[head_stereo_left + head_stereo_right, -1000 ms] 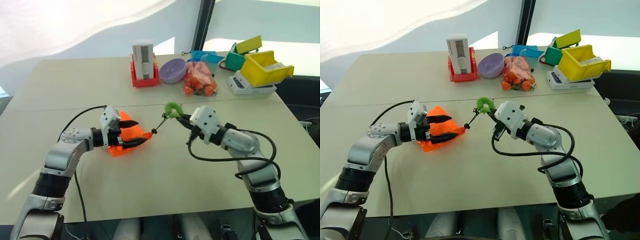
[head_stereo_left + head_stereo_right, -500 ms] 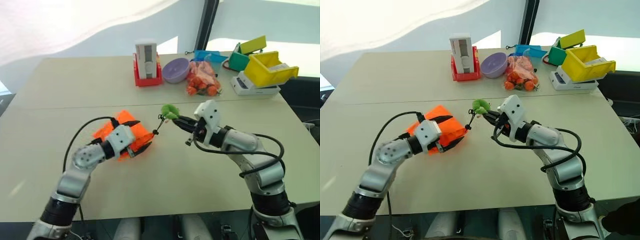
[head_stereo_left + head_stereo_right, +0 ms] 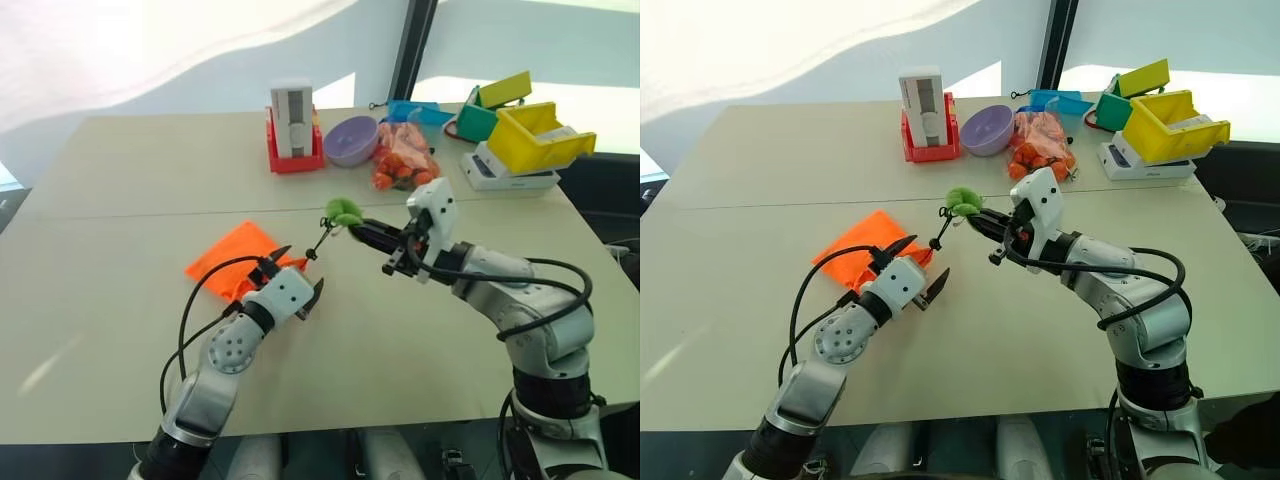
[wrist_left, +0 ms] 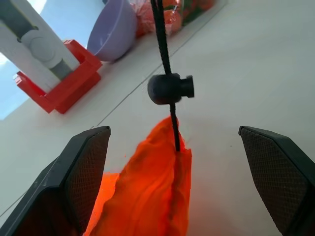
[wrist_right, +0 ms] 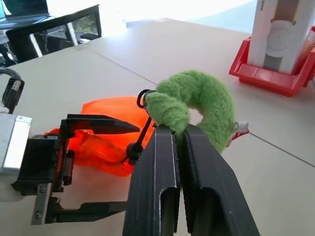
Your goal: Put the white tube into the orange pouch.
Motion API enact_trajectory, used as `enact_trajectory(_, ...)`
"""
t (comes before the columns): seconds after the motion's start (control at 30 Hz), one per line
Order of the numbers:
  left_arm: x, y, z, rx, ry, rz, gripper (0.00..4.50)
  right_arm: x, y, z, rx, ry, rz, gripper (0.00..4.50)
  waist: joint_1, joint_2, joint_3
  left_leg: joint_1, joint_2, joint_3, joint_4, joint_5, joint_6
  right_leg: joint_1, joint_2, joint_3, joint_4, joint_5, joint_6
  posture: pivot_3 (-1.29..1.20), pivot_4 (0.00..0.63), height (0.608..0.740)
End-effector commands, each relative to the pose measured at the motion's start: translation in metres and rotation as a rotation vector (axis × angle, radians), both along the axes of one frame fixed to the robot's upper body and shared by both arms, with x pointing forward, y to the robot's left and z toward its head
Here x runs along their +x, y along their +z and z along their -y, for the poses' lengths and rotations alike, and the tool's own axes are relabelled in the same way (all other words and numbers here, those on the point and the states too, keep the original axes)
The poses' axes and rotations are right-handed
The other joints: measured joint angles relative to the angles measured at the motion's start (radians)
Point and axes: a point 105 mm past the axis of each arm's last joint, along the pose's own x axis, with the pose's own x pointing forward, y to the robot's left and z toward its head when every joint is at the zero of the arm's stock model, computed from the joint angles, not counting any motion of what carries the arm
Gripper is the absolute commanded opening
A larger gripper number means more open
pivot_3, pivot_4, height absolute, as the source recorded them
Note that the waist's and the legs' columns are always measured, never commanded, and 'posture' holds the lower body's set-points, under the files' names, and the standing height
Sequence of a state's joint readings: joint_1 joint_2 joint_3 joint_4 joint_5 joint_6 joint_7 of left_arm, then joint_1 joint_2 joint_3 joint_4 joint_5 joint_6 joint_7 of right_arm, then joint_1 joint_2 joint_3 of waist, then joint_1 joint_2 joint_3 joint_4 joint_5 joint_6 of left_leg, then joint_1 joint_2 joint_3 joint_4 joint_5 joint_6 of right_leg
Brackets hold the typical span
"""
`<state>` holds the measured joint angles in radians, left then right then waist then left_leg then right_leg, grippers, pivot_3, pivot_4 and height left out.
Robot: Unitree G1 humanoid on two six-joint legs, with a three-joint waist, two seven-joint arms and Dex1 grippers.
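Through the head camera I am looking at a beige desk point(image 3: 120, 180) with clutter along its far edge: a white-grey box in a red holder point(image 3: 292, 122), a purple bowl point(image 3: 352, 140), a clear bag of red-orange items point(image 3: 402, 160), and yellow point(image 3: 535, 137), green point(image 3: 470, 122) and blue bins point(image 3: 410, 110) further to my right. None of it is crowding the middle, where the orange pouch point(image 3: 235, 262) is lying flat. Its black cord point(image 3: 322, 243) is running up and to the right to the green ring point(image 3: 343, 212), lifted off the desk. My left arm is reaching in from the near edge, its hand point(image 3: 297, 280) level and pointing forward and right, its fingers standing wide apart at the pouch's cord end, gripping nothing. My right arm is bending in from the right, its hand point(image 3: 362, 230) level and pointing left, fingers pressed together on the green ring. I am not picking out the white tube here.

Through the left wrist camera I am seeing the two black finger pads point(image 4: 81, 169) far apart, with the pouch's gathered mouth point(image 4: 147, 196) between them and the cord lock point(image 4: 170, 89) hanging just above it. I cannot tell whether either pad is touching the fabric. The bowl and red holder are sitting beyond.

Through the right wrist camera the right fingers point(image 5: 162, 187) are clamping shut on the fuzzy green ring point(image 5: 197, 105), the cord is dropping from it to the pouch point(image 5: 103, 137), and the open left hand point(image 5: 93, 169) is flanking the pouch's end.
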<state>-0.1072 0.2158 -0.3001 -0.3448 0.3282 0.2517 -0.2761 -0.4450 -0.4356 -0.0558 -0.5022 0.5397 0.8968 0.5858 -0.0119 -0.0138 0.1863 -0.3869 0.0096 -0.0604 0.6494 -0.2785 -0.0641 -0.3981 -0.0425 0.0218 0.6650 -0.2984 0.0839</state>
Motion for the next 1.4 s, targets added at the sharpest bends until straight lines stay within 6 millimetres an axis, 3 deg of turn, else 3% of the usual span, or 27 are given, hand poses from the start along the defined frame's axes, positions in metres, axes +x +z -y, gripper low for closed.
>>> enact_trajectory(0.03,0.006,0.015,0.005,-0.010,0.015,0.085,4.46,-0.008,0.008,-0.003,-0.006,0.027,0.046,0.00,0.000,0.000,0.000,0.000,0.000,0.000,0.000,0.000,0.000,0.000,0.000,0.000,0.000,0.000,0.000,0.00,0.150,0.740)
enact_trajectory(0.23,0.012,0.021,0.010,-0.041,0.006,0.100,4.46,-0.009,0.005,-0.003,-0.022,0.031,0.046,0.00,-0.002,0.000,0.000,0.000,0.000,0.000,0.000,0.000,0.000,0.000,0.000,0.000,0.000,0.000,0.000,0.00,0.150,0.740)
enact_trajectory(0.33,0.010,0.017,0.014,-0.051,-0.022,0.076,3.64,-0.009,0.006,-0.003,-0.023,0.031,0.049,0.00,-0.001,0.000,0.000,0.000,0.000,0.000,0.000,0.000,0.000,0.000,0.000,0.000,0.000,0.000,0.000,0.00,0.150,0.740)
enact_trajectory(0.37,0.010,0.016,0.015,-0.054,-0.030,0.065,3.18,-0.009,0.006,-0.003,-0.023,0.030,0.050,0.00,-0.001,0.000,0.000,0.000,0.000,0.000,0.000,0.000,0.000,0.000,0.000,0.000,0.000,0.000,0.000,0.00,0.150,0.740)
enact_trajectory(0.9,0.007,0.011,0.014,-0.196,-0.046,-0.034,3.18,-0.010,-0.001,-0.006,-0.062,0.029,0.056,0.00,-0.001,0.000,0.000,0.000,0.000,0.000,0.000,0.000,0.000,0.000,0.001,0.000,0.000,0.000,0.000,0.00,0.150,0.740)
enact_trajectory(1.03,0.007,0.010,0.014,-0.189,-0.046,-0.035,2.14,-0.010,-0.001,-0.006,-0.066,0.030,0.059,0.00,0.000,0.000,0.000,0.000,0.000,0.000,0.000,0.000,0.000,0.000,0.001,0.000,0.000,0.000,0.000,0.00,0.150,0.740)
enact_trajectory(1.07,0.007,0.010,0.015,-0.188,-0.047,-0.036,1.55,-0.010,-0.001,-0.006,-0.067,0.031,0.059,0.00,0.000,0.000,0.000,0.000,0.000,0.000,0.000,0.000,0.000,0.000,0.001,0.000,0.000,0.000,0.000,0.00,0.150,0.740)
enact_trajectory(1.1,0.007,0.010,0.015,-0.187,-0.052,-0.039,1.50,-0.010,-0.002,-0.006,-0.067,0.031,0.060,0.00,0.000,0.000,0.000,0.000,0.000,0.000,0.000,0.000,0.000,0.000,0.001,0.000,0.000,0.000,0.000,0.00,0.150,0.740)
enact_trajectory(1.2,0.007,0.010,0.015,-0.180,-0.052,-0.044,0.21,-0.010,-0.002,-0.006,-0.067,0.030,0.063,0.00,-0.001,0.000,0.000,0.000,0.000,0.000,0.000,0.000,0.000,0.000,0.001,0.000,0.000,0.000,0.000,0.00,0.150,0.740)
enact_trajectory(1.4,0.011,0.009,0.005,-0.140,-0.031,-0.039,0.21,-0.005,-0.003,-0.003,-0.074,0.004,0.073,0.00,0.000,0.000,0.000,0.000,0.000,0.000,0.000,0.000,0.000,0.000,0.001,0.000,0.000,0.000,0.000,0.00,0.150,0.740)
